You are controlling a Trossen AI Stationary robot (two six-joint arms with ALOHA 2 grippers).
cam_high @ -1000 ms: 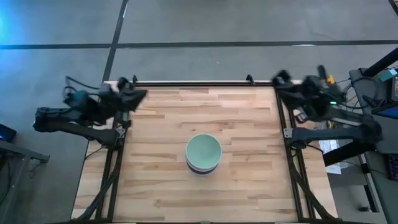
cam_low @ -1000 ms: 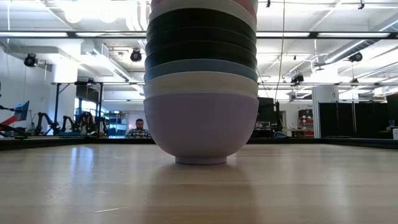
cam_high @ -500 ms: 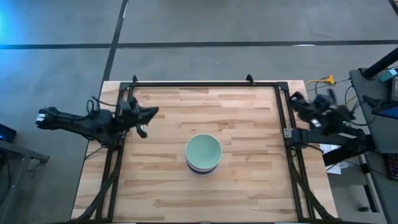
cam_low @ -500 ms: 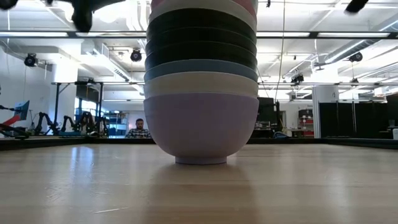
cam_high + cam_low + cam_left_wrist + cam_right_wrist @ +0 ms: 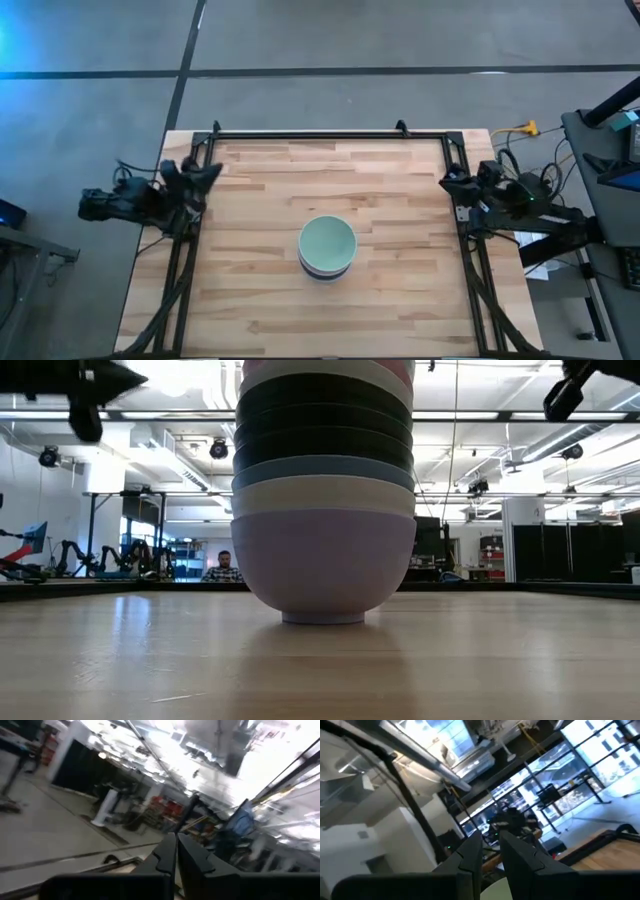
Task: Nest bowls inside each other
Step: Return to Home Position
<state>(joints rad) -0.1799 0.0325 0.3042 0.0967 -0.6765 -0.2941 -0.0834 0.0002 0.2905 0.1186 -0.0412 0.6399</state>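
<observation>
The bowls (image 5: pixel 327 247) stand nested in one stack at the middle of the wooden table. From above, only the mint green bowl on top and a pale and a dark blue rim below it show. In the low view the lavender bowl (image 5: pixel 323 565) carries the stack on its foot, with white, blue, black, white and pink rims above it. My left gripper (image 5: pixel 213 170) hangs shut over the table's left rail, far from the stack. My right gripper (image 5: pixel 447 180) hangs over the right rail, its fingers (image 5: pixel 470 851) a narrow gap apart with nothing between them.
A black metal frame (image 5: pixel 320 133) runs round the table's far, left and right edges. Bare wood lies all round the stack. Cables and equipment (image 5: pixel 600 150) crowd the floor right of the table. A person (image 5: pixel 222 568) sits far off in the room behind.
Both arms have sunk and folded back over their own side rails. The right gripper has drawn from the far right corner toward the near edge. The left gripper swung out over the table, then back to the left rail. The bowl stack has kept still.
</observation>
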